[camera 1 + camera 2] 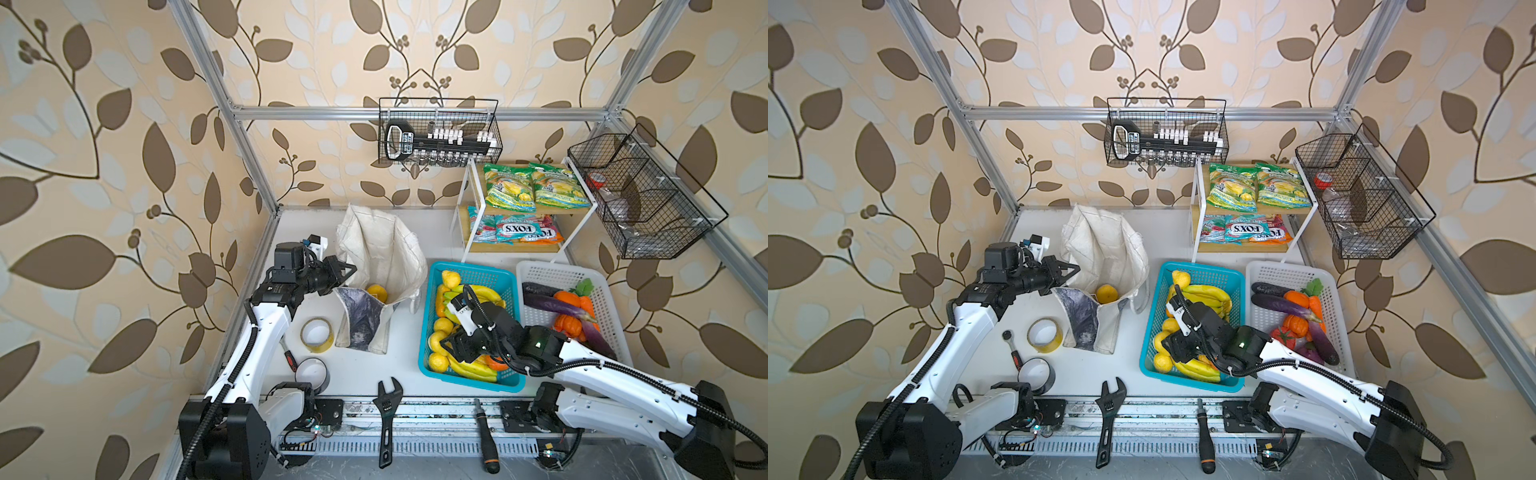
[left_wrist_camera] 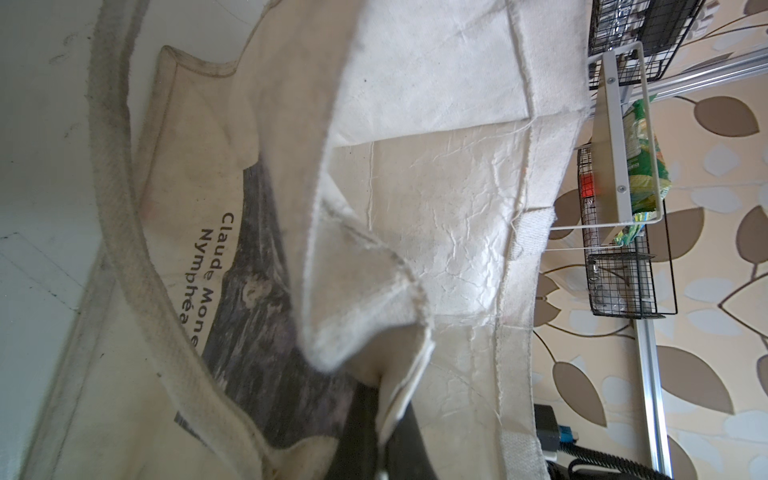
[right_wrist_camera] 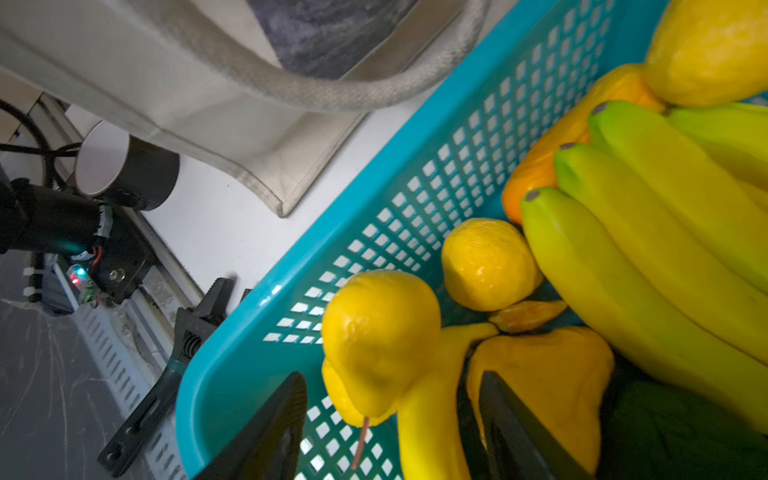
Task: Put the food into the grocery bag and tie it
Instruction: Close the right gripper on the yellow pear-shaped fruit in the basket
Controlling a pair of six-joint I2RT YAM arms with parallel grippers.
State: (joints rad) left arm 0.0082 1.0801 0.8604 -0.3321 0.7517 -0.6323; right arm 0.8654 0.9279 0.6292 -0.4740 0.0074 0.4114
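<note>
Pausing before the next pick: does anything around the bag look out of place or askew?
Yes. The off-white fabric tote bag sags lopsided, its dark printed front panel splayed outward, while the left hand pinches its rim. A black adjustable wrench and black-handled screwdriver lie across the front rail.

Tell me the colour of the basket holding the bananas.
Teal-blue plastic; the basket shows best in the right wrist view.

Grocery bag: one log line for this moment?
left gripper: shut on grocery bag rim | right gripper: open over fruit in blue basket | inside: one citrus
</note>
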